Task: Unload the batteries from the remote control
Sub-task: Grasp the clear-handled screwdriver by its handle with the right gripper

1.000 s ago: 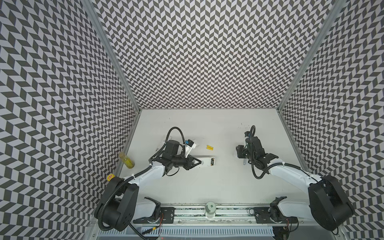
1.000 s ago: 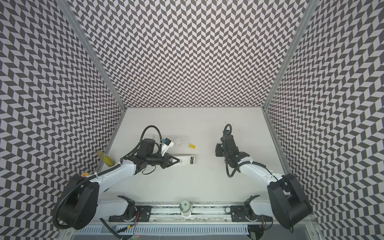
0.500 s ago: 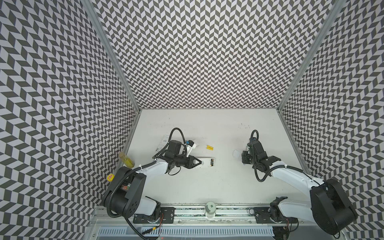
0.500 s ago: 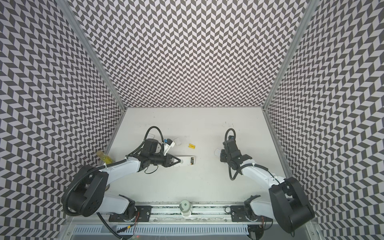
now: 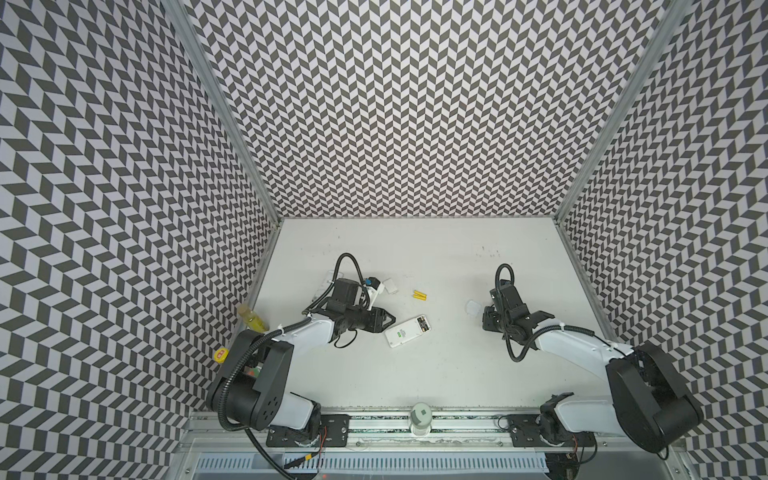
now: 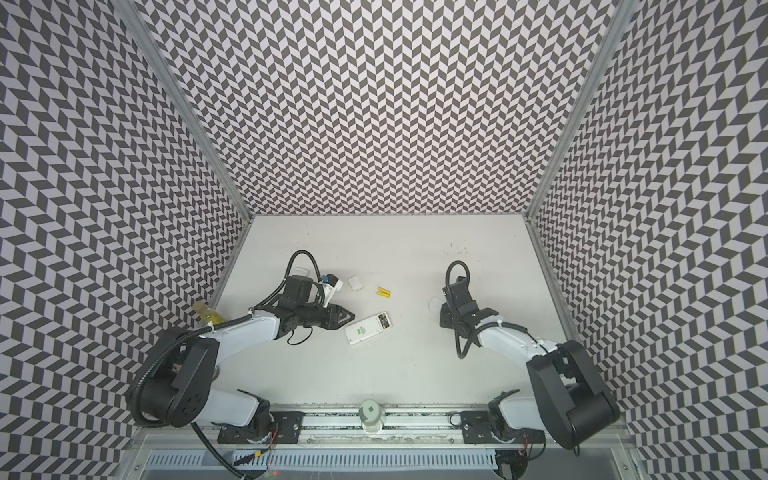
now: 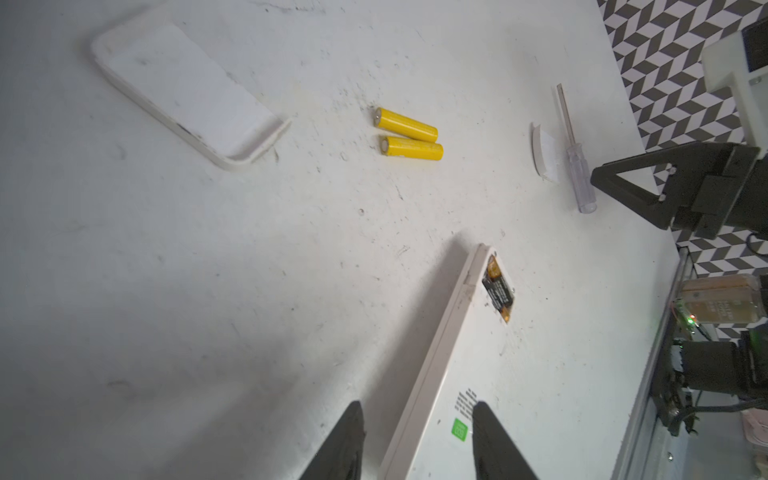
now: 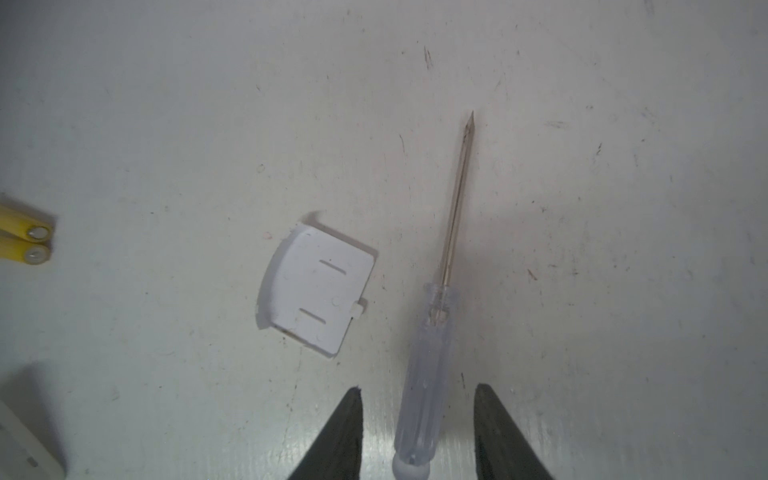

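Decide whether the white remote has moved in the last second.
Yes. Against the yellow batteries, which stayed put, the remote has swung: its end by the left pincer went toward the front rail, so it lies slanted.

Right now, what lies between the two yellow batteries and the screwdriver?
A white battery cover lies there, seen in the right wrist view between yellow batteries and screwdriver.
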`<state>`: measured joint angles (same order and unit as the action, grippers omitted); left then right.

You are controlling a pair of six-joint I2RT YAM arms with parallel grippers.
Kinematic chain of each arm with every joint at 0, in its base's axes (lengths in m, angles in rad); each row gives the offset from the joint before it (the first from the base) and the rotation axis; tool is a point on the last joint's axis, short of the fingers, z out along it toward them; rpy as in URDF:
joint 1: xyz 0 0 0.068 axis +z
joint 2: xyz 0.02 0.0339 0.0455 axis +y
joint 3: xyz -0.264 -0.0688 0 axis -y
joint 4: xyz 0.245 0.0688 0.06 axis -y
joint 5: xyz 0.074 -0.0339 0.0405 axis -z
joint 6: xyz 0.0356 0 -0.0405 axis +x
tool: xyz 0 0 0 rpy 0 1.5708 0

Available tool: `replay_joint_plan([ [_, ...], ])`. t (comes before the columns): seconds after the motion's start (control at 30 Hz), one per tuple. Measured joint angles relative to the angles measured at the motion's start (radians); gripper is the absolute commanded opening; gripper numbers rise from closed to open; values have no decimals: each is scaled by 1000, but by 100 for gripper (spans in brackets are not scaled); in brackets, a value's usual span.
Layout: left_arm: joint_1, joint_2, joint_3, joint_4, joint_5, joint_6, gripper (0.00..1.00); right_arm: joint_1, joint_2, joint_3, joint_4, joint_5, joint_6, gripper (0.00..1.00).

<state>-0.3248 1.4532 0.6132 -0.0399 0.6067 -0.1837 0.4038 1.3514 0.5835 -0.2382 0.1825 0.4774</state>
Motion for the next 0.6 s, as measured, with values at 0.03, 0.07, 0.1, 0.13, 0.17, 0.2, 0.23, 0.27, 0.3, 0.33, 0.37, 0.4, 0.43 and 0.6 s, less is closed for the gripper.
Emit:
replay_joint_plan([
  [0.03,6,0,4,-3,-8,4,49,-2,5,-2,3,0,3,38],
  [0.07,12,0,8,-6,-13,10,51,-3,10,-5,8,0,5,37],
  [0.1,17,0,13,-7,-20,16,52,-4,15,-9,10,0,7,36],
  [0.13,21,-1,15,-8,-25,24,54,-5,20,-11,11,0,7,36],
  [0.17,24,-4,17,-10,-32,33,57,-5,29,-12,11,0,10,34],
  [0.2,26,-10,18,-12,-39,43,59,-7,38,-12,12,0,13,33],
  [0.23,26,-19,18,-15,-43,53,61,-7,43,-12,14,0,14,31],
  [0.27,26,-31,18,-19,-47,63,63,-8,50,-12,17,0,14,30],
  [0.3,26,-46,18,-21,-49,76,65,-8,56,-12,20,0,15,28],
  [0.33,26,-59,18,-22,-52,86,67,-8,62,-11,26,3,14,27],
  [0.37,26,-76,18,-23,-54,98,69,-9,67,-11,35,4,16,26],
  [0.4,26,-93,18,-24,-56,113,71,-9,72,-9,42,5,15,24],
  [0.43,27,-108,18,-25,-57,124,73,-10,77,-6,48,6,14,23],
  [0.6,45,-174,18,-30,-63,190,80,-16,99,2,80,10,14,17],
])
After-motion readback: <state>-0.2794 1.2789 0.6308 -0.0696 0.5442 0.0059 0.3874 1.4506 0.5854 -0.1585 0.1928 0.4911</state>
